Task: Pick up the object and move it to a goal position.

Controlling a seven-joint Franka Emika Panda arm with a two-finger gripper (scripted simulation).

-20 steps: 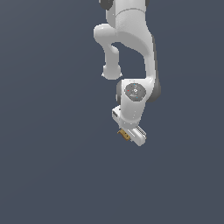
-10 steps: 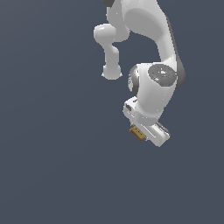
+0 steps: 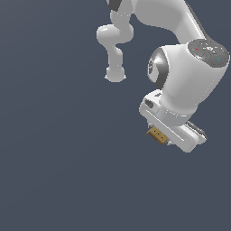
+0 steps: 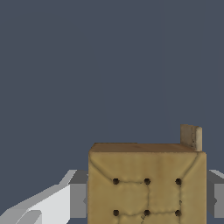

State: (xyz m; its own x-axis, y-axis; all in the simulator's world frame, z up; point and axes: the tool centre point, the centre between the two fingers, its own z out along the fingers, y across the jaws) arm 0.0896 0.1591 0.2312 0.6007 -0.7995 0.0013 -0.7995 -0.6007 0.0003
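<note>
Here the tan block [image 4: 147,186], dark dots on its face, sits low in the wrist view, pinched between the grey fingers [image 4: 78,194] of the gripper [image 3: 163,137], which hangs under the white arm [image 3: 189,85] against a plain slate-blue backdrop [image 3: 54,158].

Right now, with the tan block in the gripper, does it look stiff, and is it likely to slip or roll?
The tan block looks stiff: its edges stay straight between the gripper fingers. Flat faces suggest it won't roll. It seems small beside the gripper, so probably light; slipping looks unlikely, though its surface friction can't be judged.
</note>
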